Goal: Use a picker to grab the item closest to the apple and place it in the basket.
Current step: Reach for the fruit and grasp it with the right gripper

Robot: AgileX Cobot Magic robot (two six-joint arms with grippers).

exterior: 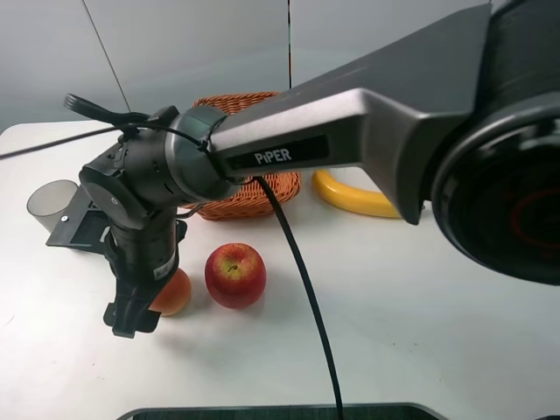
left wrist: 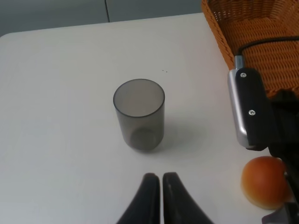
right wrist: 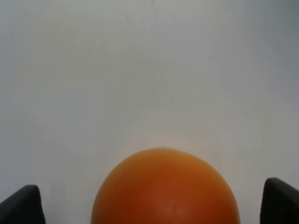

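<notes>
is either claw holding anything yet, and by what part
Nothing is held. The right claw is open, straddling the orange without touching it; the left claw is shut on nothing.

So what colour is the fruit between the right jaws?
The fruit is orange; best in right wrist view.

I am holding the right arm [exterior: 350, 131] extended across the middle, its wrist angled straight down, with the right gripper [right wrist: 150, 205] spread wide apart. I am holding the left gripper [left wrist: 161, 189] with both fingers pressed together.
</notes>
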